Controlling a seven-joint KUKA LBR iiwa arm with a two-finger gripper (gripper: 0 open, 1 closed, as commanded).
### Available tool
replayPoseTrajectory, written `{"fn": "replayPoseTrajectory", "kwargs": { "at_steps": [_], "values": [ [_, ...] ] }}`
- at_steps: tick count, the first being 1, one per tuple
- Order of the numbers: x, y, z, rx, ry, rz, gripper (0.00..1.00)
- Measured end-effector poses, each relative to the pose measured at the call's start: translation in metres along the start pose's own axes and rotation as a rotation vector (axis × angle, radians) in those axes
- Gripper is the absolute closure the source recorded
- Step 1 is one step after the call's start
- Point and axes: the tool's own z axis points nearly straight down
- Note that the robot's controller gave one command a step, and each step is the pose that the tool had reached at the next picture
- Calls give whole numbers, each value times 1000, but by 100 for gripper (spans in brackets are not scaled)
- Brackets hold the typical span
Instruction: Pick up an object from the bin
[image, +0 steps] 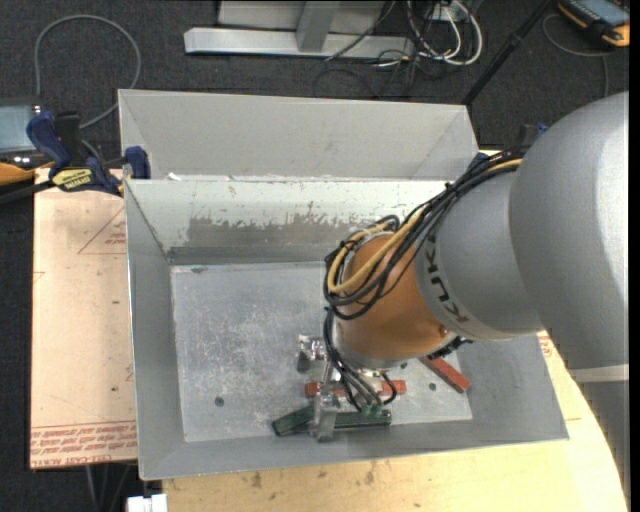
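Arm (560, 230) over bin (200, 330); end effector (325, 415) at green strip (292, 424); red stick (452, 376) near

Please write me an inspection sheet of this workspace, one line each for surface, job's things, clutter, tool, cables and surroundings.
Surface: grey metal bin, floor scratched.
Job's things: dark green flat piece by the front wall; red stick to its right.
Clutter: nothing seen.
Grippers: tool low over the green piece; contact unclear.
Cables: black and yellow cables looped over the arm's orange cover.
Surroundings: loose cables on the dark floor behind the bin.
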Motion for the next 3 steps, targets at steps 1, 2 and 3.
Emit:
{"fn": "replayPoseTrajectory", "kwargs": {
  "at_steps": [1,2,3],
  "values": [
    [2,28,-1,-1,-6,-94,0],
    [6,27,1,0,9,-94,100],
    [3,28,-78,-1,3,-93,100]
  ]
}}
